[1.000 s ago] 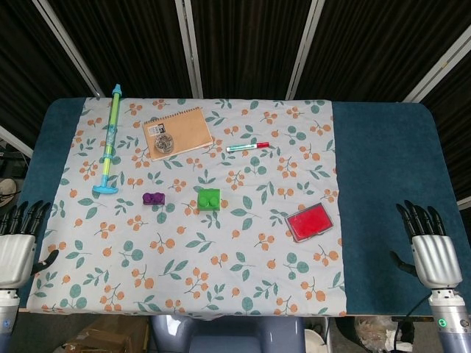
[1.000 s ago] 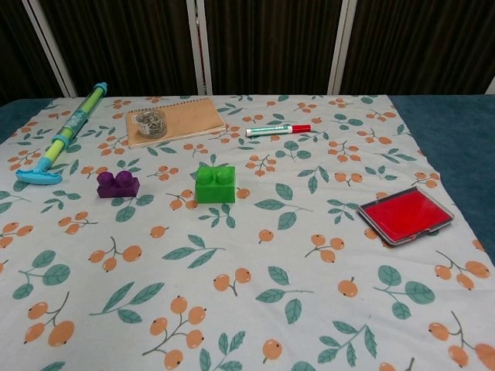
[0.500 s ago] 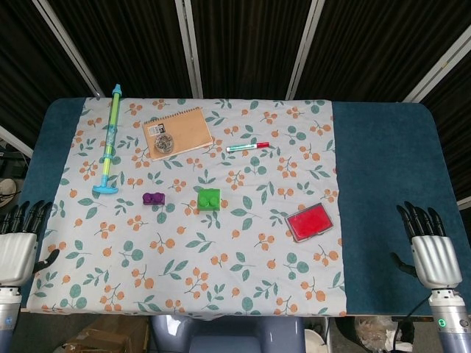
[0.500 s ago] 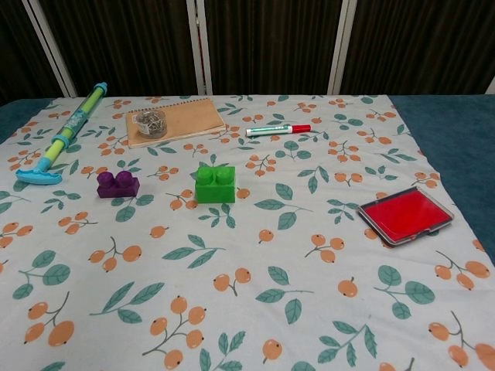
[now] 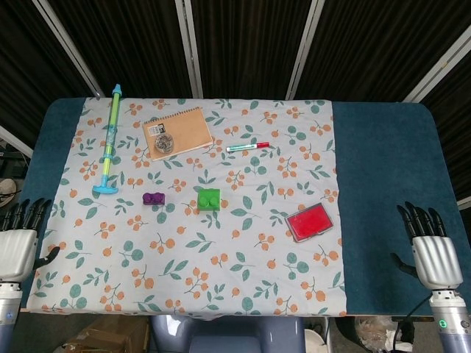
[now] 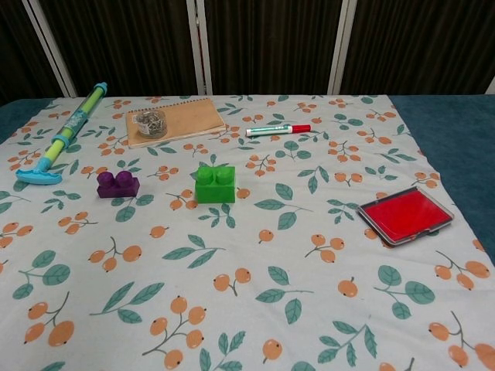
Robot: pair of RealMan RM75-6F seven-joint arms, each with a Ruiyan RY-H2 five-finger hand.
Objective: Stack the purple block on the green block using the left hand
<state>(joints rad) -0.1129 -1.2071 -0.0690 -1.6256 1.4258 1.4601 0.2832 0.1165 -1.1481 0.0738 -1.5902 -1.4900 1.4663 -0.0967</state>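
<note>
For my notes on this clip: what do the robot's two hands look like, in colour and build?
In the head view both the left hand and the right hand have a pale silver-grey, boxy back and slim black fingers. Below the right hand, a grey wrist section carries a small green light. The chest view shows neither hand.

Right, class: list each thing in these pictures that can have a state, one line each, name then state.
purple block: on the cloth, unstacked
green block: upright, nothing on it
marker: capped, lying flat
notebook: closed
red case: closed, flat
left hand: open, empty
right hand: open, empty
</note>
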